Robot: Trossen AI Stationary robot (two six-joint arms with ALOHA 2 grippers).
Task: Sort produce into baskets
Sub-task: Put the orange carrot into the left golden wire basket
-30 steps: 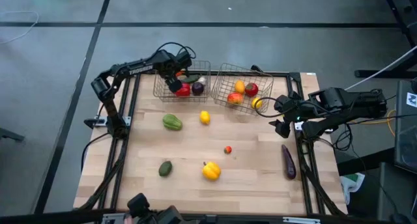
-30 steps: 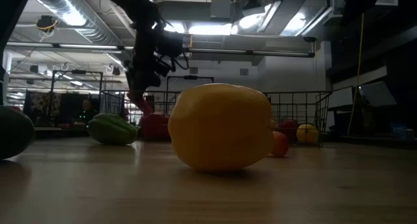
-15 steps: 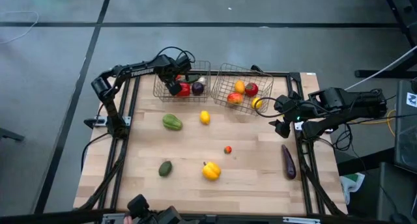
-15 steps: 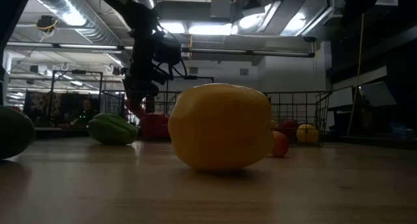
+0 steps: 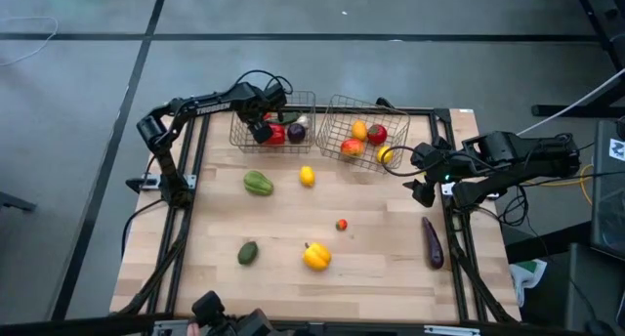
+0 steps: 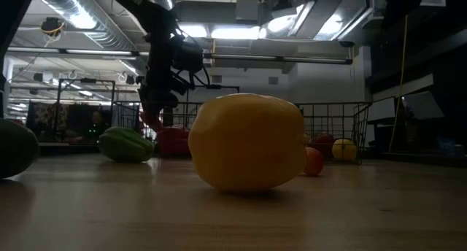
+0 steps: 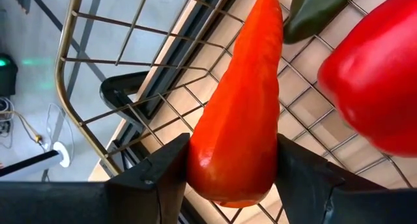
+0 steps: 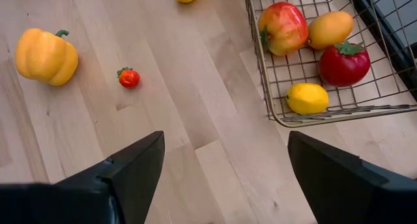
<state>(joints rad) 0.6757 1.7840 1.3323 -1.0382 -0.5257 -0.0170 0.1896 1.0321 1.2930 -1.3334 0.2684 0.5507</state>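
Left gripper grasps the tapered orange carrot inside the 11 o'clock wire basket; right gripper is released. Six pieces remain, including the yellow bell pepper.

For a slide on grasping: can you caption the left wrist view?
Left gripper shut on an orange carrot over the wire basket, beside a red pepper.
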